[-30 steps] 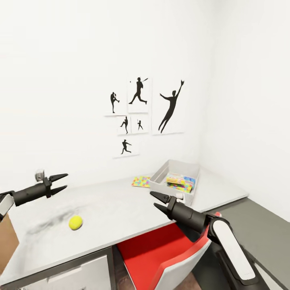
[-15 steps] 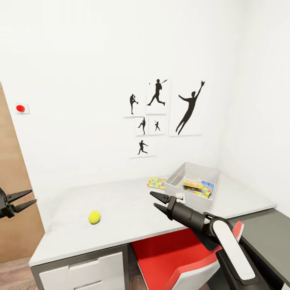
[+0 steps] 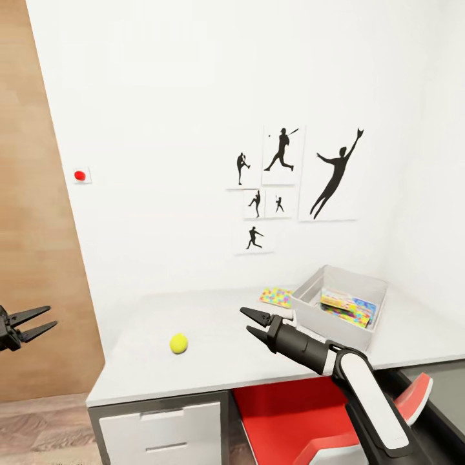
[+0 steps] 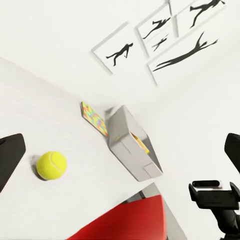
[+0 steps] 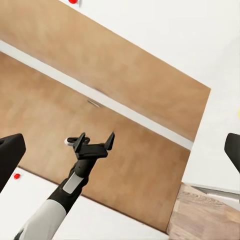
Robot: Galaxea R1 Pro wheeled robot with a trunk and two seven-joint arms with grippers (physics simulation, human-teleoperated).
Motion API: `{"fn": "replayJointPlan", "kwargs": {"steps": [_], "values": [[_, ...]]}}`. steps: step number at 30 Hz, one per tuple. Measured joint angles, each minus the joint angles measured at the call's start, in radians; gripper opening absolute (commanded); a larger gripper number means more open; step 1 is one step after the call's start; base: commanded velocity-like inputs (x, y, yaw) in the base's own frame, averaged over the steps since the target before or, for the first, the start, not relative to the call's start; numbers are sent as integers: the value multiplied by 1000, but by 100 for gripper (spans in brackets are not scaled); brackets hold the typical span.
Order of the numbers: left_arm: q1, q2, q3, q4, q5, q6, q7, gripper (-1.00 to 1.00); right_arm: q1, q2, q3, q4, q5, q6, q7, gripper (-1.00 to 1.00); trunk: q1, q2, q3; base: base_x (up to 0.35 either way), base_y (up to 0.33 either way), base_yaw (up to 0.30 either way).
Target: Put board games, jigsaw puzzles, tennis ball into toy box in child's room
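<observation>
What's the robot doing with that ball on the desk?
Nothing yet. The tennis ball sits alone on the table, touched by neither arm. The right end effector hovers open above the tabletop, between the ball and the toy box. The left end effector is open too, off beyond the table's end near the wooden door. The toy box already holds a colourful board game, and a jigsaw puzzle lies flat beside it.

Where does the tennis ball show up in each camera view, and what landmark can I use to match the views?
Head view: the tennis ball lies on the table, left of the right hand.
Left wrist view: the ball sits on the pale tabletop, apart from the toy box.
Right wrist view: I can't make it out.
Shared landmark: the toy box, with the silhouette prints above.
</observation>
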Motion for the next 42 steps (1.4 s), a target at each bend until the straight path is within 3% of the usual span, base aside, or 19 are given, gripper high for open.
{"fn": "replayJointPlan", "kwargs": {"steps": [10, 31, 38, 42], "values": [[0, 3, 0, 0, 0, -1, 0, 100, 0, 1, 0, 0, 12, -4, 1, 100, 0, 0, -2, 0, 107, 32], [0, 4, 0, 0, 0, -3, 0, 100, 0, -1, -3, 3, 12, -3, 2, 100, 0, 0, -32, 0, 87, 55], [0, 1, 1, 0, 1, -3, 0, 100, 0, 0, -3, 3, 12, -3, 1, 100, 0, 0, -33, 0, 4, 4], [0, 2, 2, 0, 1, -2, 0, 100, 0, 0, -3, 3, 12, -4, 1, 100, -15, 28, -21, 0, 0, 0]]}}
